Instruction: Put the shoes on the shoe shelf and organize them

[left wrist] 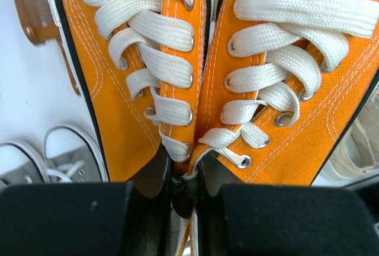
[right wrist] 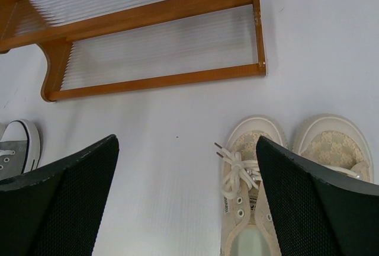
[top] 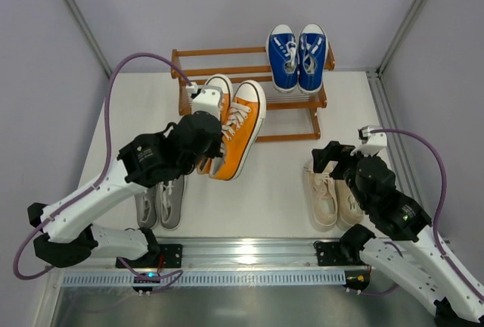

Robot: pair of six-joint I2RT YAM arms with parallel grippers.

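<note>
Holding orange pair [top: 238, 126]: left jaws pinching touching inner collars of both shoes; pair raised, tilted, toes over shelf [top: 227, 52] front, left half. Blue pair [top: 297, 56]: top tier, right side. Grey pair [top: 160, 202]: on surface [top: 280, 183], near left, partly under left arm. Cream pair [top: 325, 194]: on surface, near right, beneath right jaws. Right jaws spread wide, gripping nothing.

I see the orange pair [top: 236, 129] pinched together at the inner collars in my left pincer [left wrist: 185, 179], toes toward the wooden shoe shelf [top: 227, 52]. The blue pair [top: 297, 56] sits on its top tier, right side. The grey pair [top: 160, 202] and the cream pair [top: 333, 194] rest on the surface [top: 280, 183], well apart.
</note>
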